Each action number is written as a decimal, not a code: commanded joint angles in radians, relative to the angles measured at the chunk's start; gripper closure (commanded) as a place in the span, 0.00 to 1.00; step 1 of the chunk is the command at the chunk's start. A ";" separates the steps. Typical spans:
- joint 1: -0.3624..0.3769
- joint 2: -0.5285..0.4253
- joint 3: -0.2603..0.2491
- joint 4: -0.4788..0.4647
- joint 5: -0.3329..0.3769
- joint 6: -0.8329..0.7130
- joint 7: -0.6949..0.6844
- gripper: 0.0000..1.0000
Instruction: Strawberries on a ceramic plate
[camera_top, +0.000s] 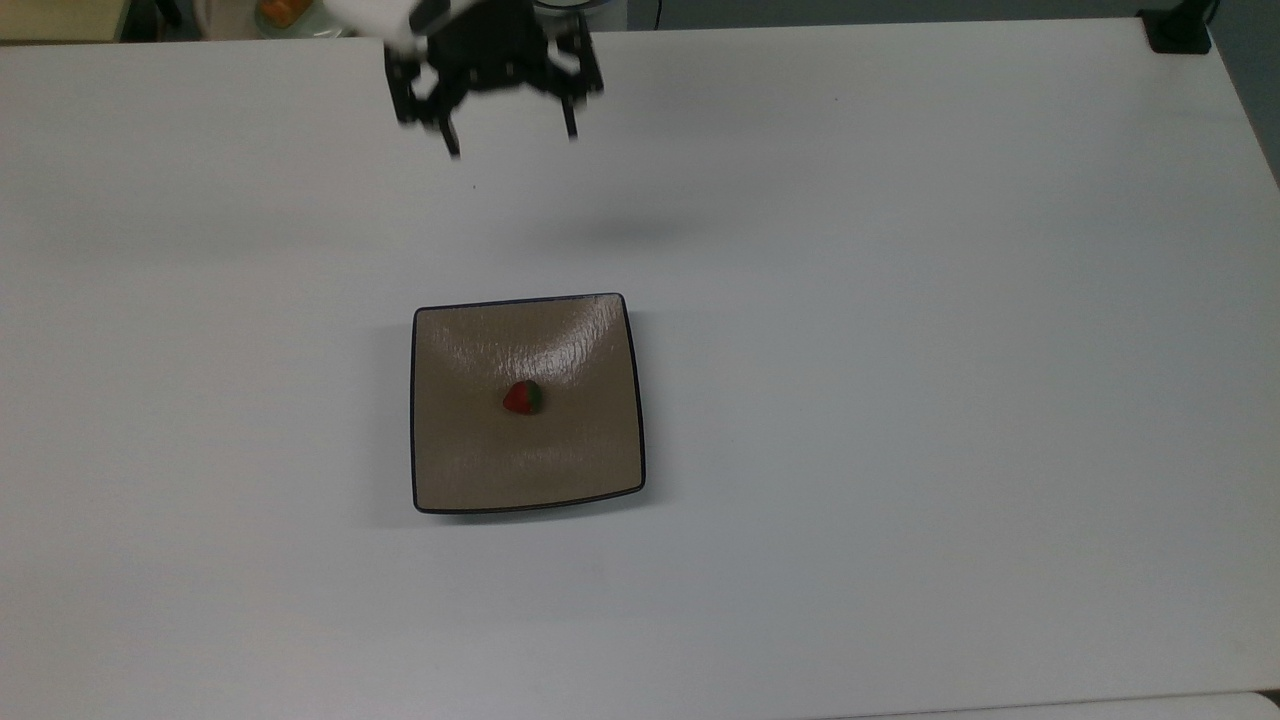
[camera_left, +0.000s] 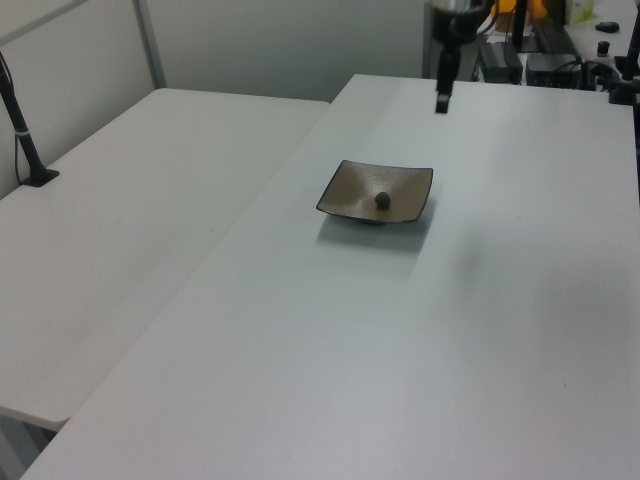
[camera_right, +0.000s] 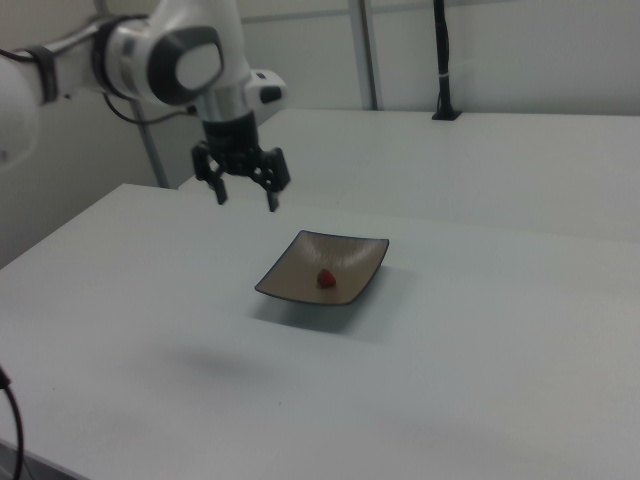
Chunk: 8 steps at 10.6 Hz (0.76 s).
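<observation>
- The desk (camera_top: 900, 400) is white, and its near part carries nothing of the task.
- The ceramic plate (camera_top: 470, 470) stands flat near the middle of the desk. It is square, glossy tan-brown, with a thin dark rim.
- The strawberry (camera_top: 522, 398) lies inside this plate, close to its centre and away from every rim. It is red with a green cap, and nothing touches it.
- I judge the task as practically done: the fruit is on the plate, and only the retreat of the arm seems to be left.
- Farther back, the gripper (camera_top: 510, 140) hangs above the desk, well apart from the plate. Its fingers (camera_right: 272, 203) are spread wide and released, with nothing between them.
- At the far edge in the top view, a pale round dish (camera_top: 290, 15) holds something orange.
</observation>
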 joint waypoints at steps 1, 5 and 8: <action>0.018 -0.159 -0.024 -0.033 0.004 -0.195 0.119 0.00; 0.021 -0.178 -0.006 -0.031 -0.002 -0.203 0.195 0.00; 0.015 -0.161 -0.006 -0.034 -0.007 -0.085 0.190 0.00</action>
